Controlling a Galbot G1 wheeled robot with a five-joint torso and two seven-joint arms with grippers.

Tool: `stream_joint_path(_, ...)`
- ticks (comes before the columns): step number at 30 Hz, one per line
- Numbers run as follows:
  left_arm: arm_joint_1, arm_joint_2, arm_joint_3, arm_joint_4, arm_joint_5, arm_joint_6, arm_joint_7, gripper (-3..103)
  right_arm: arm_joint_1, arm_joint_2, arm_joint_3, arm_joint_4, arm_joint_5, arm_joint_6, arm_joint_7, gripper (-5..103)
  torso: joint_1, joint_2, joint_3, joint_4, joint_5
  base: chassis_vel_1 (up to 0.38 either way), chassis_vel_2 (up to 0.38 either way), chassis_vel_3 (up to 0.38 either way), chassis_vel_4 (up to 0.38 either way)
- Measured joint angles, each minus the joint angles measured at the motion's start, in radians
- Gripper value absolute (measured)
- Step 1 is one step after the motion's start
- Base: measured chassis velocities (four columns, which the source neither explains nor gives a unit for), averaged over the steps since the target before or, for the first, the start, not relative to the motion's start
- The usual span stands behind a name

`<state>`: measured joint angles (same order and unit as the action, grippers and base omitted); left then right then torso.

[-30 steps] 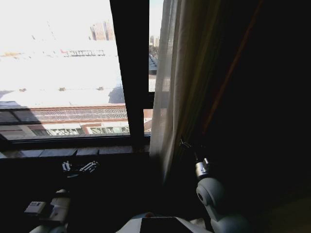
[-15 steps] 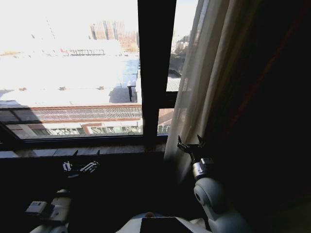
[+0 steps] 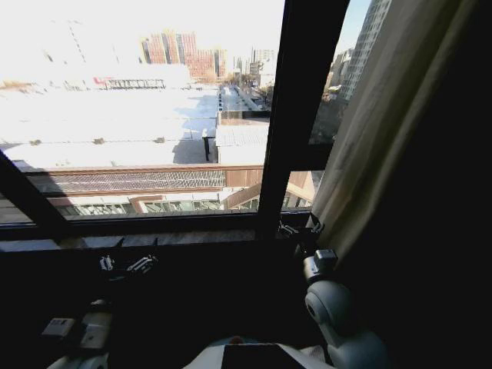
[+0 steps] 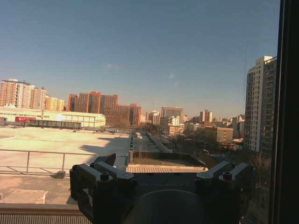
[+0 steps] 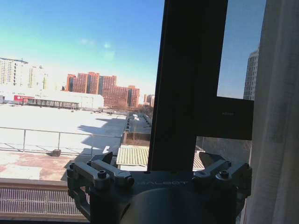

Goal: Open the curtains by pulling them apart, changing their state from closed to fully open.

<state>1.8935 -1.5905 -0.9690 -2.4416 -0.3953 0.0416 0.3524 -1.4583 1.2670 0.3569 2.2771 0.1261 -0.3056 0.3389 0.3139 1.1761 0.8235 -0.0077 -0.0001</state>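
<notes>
One panel of the curtains (image 3: 384, 138), pale and pleated, hangs at the right of the window, with its inner edge slanting down to the sill. My right gripper (image 3: 301, 229) is open just beside that lower edge, with nothing between its fingers. In the right wrist view the curtains (image 5: 278, 116) hang close beside one finger of the right gripper (image 5: 159, 170). My left gripper (image 3: 127, 264) is open and low in front of the sill, away from the fabric. The left gripper (image 4: 161, 168) faces bare glass in the left wrist view.
A dark vertical window post (image 3: 296, 115) stands just left of the curtain and straight ahead of the right gripper, where the window post (image 5: 187, 84) rises close. The sill (image 3: 154, 238) runs across below the glass. The room to the right of the curtain is dark.
The whole head view has shifted: the window post and curtain edge now sit farther right, so the camera has moved. Both grippers hold the same place in the picture and stay open.
</notes>
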Motion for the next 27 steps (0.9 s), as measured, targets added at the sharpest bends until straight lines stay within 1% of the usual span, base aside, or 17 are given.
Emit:
stream_joint_path(10, 0.001, 0.000, -0.001, 0.000, 0.000, 0.000, 0.002, 100, -0.001, 0.005, 0.000, -0.004, -0.012, 0.001, -0.002, 100, 0.000, 0.000, 0.000, 0.0001, 0.0003, 0.345, 0.342, -0.359, -0.344)
stream_joint_path(12, 0.002, 0.000, -0.003, -0.001, -0.002, -0.008, 0.018, 100, -0.002, 0.006, 0.000, -0.009, -0.029, 0.005, -0.006, 100, 0.000, 0.000, 0.000, 0.0000, 0.0004, 0.357, 0.357, -0.354, -0.352)
stream_joint_path(16, 0.005, 0.000, -0.003, -0.004, -0.007, -0.014, 0.025, 100, -0.003, 0.007, -0.001, -0.010, -0.034, 0.007, -0.008, 100, 0.000, 0.000, 0.000, -0.0001, 0.0002, 0.356, 0.361, -0.363, -0.348)
stream_joint_path(27, 0.010, 0.000, -0.007, -0.004, -0.007, -0.015, 0.025, 100, -0.002, 0.013, -0.005, -0.012, -0.038, 0.008, -0.011, 100, 0.000, 0.000, 0.000, -0.0001, 0.0001, 0.360, 0.350, -0.355, -0.352)
